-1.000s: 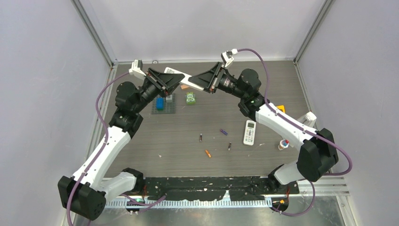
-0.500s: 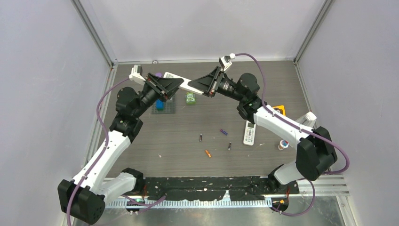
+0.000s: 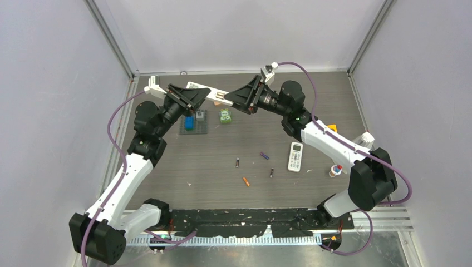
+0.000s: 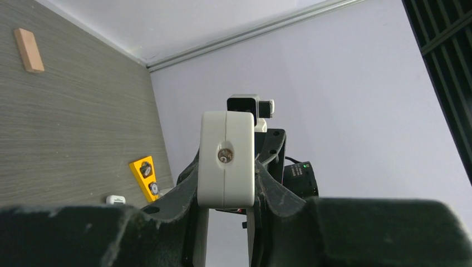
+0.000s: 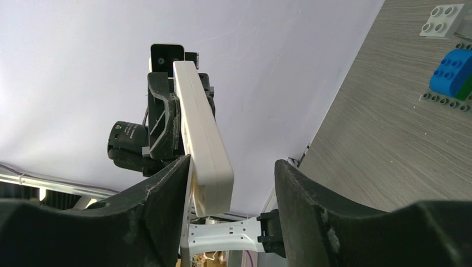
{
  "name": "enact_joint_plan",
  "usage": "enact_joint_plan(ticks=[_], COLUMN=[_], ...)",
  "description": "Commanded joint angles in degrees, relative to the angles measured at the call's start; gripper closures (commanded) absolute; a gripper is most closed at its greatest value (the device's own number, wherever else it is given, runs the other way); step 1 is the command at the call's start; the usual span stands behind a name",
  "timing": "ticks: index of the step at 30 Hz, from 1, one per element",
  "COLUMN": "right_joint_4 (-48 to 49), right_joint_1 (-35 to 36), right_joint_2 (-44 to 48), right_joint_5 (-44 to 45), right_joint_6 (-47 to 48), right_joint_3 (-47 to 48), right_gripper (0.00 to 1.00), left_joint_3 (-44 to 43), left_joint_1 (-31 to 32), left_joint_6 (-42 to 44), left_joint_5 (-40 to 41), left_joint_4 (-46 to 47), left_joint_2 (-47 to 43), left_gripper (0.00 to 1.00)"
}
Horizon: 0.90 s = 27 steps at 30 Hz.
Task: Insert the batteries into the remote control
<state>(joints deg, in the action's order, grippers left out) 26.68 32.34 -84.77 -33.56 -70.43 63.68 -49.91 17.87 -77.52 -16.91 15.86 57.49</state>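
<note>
The long white remote [image 3: 220, 97] hangs in the air, well behind and to the left of the spare remote [image 3: 295, 156], which lies flat on the table [image 3: 189, 161]. The left claw [image 3: 207, 94] is clenched on one end of the long remote, and its wrist view shows that end squeezed between both fingers. The right claw [image 5: 231, 186] is released. The other end sits between its fingers [image 5: 161, 206], resting against one with a clear gap to the other.

The batteries lie loose on the table to the left of the spare remote. The purple battery [image 3: 264, 156] is nearest it, a dark battery [image 3: 271, 173] is just beyond, a second dark battery [image 3: 237, 163] is farther left, and the orange battery [image 3: 245, 181] is nearer the arm bases.

The main risk appears to be the one-sided hold. With only one end gripped, the long remote could sag or twist in the left claw. If the right claw brushes it while pulling away, it could be levered loose and fall far from the spare remote.

The batteries are small and round, so a slightly off-centre pinch would probably roll them aside. Whether the battery cover is off cannot be told from these views.
</note>
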Motion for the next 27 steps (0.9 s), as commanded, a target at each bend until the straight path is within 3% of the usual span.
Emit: enact_joint_plan(ticks=[1,6,14,27], right_joint_4=[-0.9,-5.7,-14.1,-14.9], right_joint_1=[-0.2,-0.6,-0.6,-0.8], right_joint_2=[-0.3,-0.5,-0.8,-3.9], right_joint_5=[0.5,0.3,-0.4,-3.3], right_joint_6=[1.4,2.1,2.8,-2.2], right_joint_3=[3.1,4.1,6.8,5.6], right_gripper=[0.41,0.50,0.52,0.56], left_joint_3=[-3.7,-3.8,-3.9,-4.1], left_joint_1=[0.0,0.0,0.0,0.0], left_joint_6=[3.4,9.4,18.9,29.5], left_joint_5=[-1.1,-0.8,1.0,8.5], left_joint_4=[0.5,-2.9,-8.0,-15.0], left_joint_2=[0.4,0.6,0.7,1.0], left_gripper=[1.00,1.00,1.00,1.00])
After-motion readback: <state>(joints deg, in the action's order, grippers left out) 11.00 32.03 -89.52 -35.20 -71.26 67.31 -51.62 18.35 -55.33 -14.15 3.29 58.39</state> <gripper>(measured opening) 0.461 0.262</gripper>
